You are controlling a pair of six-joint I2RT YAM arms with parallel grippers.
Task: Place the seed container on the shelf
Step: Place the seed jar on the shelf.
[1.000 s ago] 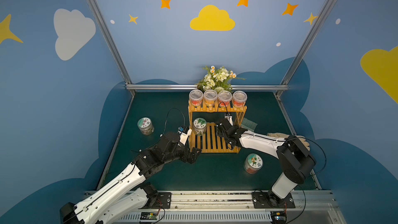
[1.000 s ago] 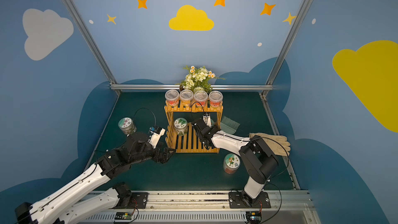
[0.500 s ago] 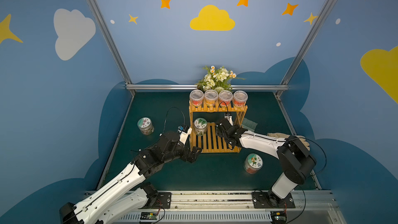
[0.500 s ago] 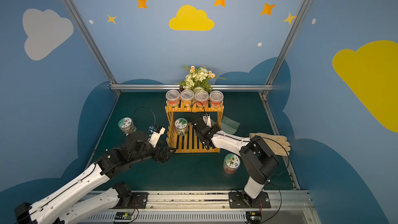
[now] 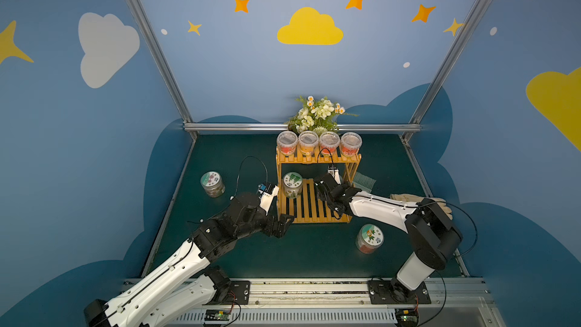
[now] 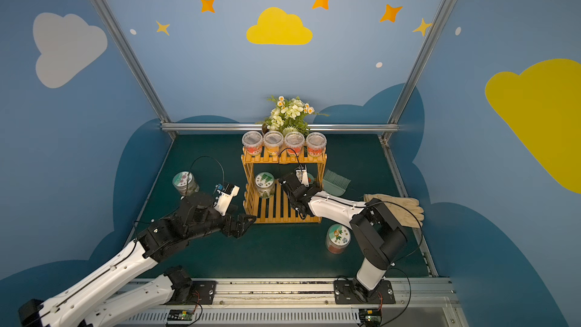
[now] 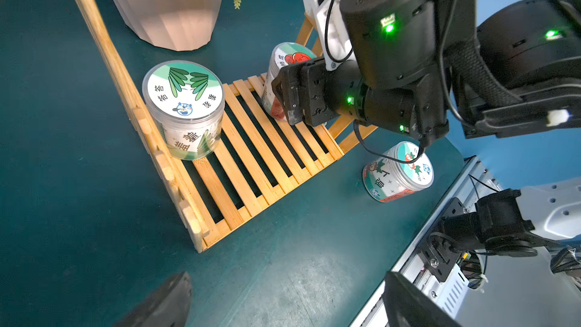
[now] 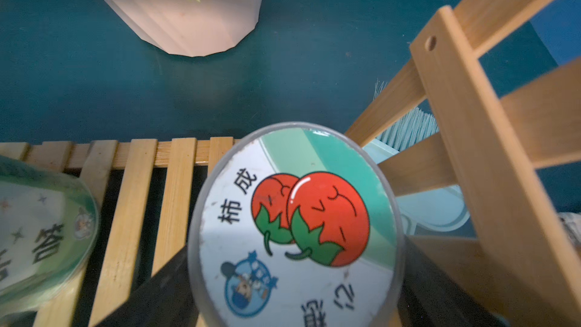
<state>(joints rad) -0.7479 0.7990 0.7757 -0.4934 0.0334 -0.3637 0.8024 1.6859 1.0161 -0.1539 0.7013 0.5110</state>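
The seed container [image 8: 295,224], a clear jar with a tomato picture on its lid, is at the right end of the shelf's lower tier and leans a little in the left wrist view [image 7: 290,58]. My right gripper [image 8: 292,278] is shut on it, one black finger on each side of the jar; both top views show this gripper [image 5: 323,184] reaching in under the upper tier. The shelf [image 5: 309,206] is a two-tier orange-yellow slatted rack. My left gripper [image 5: 284,224] is open and empty, low by the shelf's front left corner.
A green-lidded jar [image 5: 292,184] stands at the left end of the lower tier. Several jars [image 5: 318,143] line the upper tier. Loose jars sit on the mat at left [image 5: 212,183] and front right [image 5: 369,238]. Flower pot [image 5: 317,114], brush [image 5: 363,180] and gloves [image 5: 408,198] lie behind and right.
Hardly anything differs in the top views. Both arms stand about where they were, the right one still inside the lower tier.
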